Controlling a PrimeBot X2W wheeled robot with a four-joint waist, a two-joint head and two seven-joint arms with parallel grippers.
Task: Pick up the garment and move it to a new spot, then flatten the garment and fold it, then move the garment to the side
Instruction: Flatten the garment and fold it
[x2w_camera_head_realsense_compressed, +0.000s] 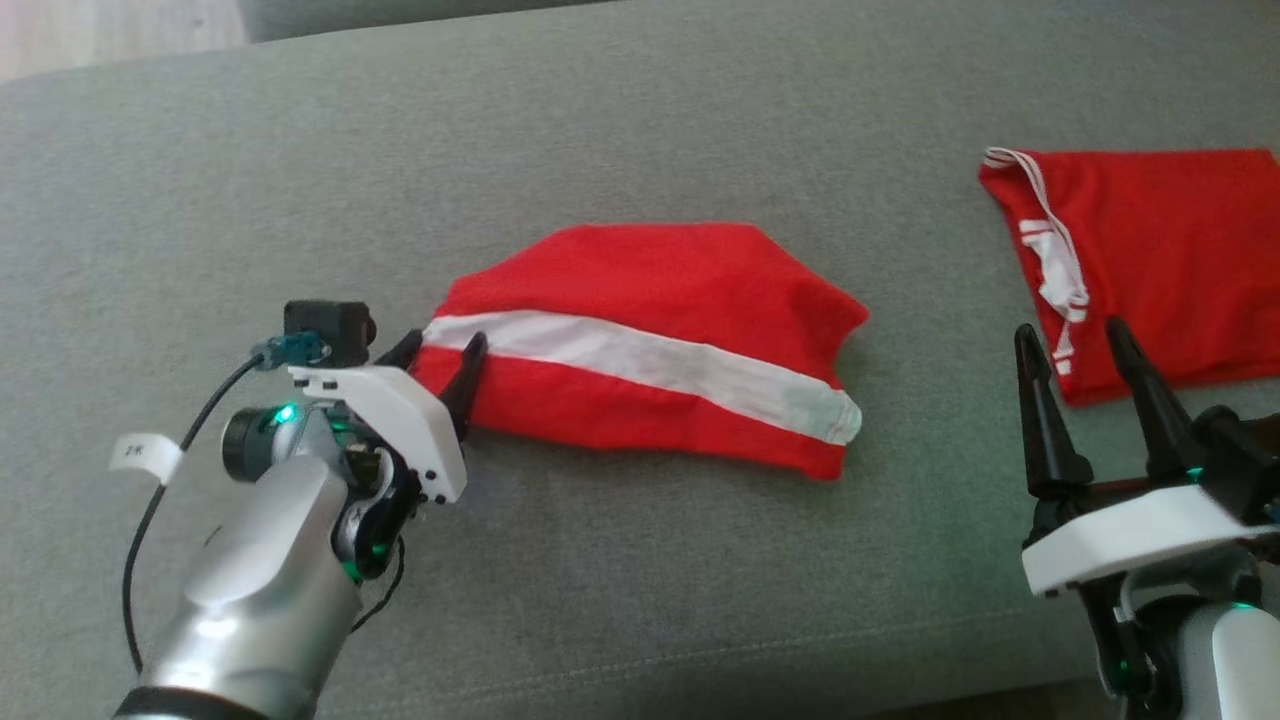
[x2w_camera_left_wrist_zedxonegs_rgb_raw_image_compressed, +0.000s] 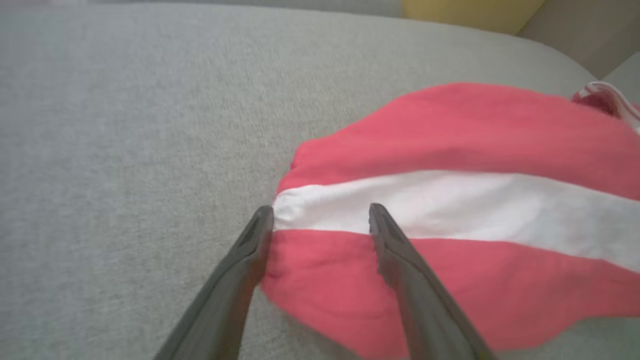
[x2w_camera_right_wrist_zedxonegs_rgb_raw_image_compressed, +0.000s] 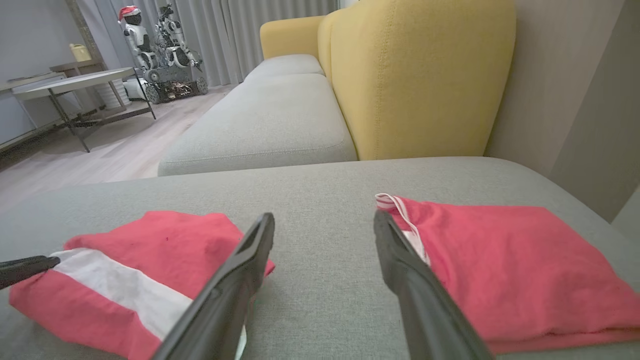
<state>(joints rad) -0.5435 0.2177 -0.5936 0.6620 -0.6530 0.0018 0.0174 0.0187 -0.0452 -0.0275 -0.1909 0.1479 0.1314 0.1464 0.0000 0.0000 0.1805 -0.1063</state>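
A red garment with a broad white stripe lies crumpled lengthwise on the grey sofa cushion. My left gripper stands open at its left end. In the left wrist view, one finger rests just off the cloth's edge and the other lies over the red and white fabric. My right gripper is open above bare cushion, between this garment and another one. The right wrist view shows the striped garment to its left.
A second red garment with white trim lies folded flat at the cushion's far right. A yellow sofa back rises behind. The cushion's front edge runs close to my arms. A table and another robot stand across the wooden floor.
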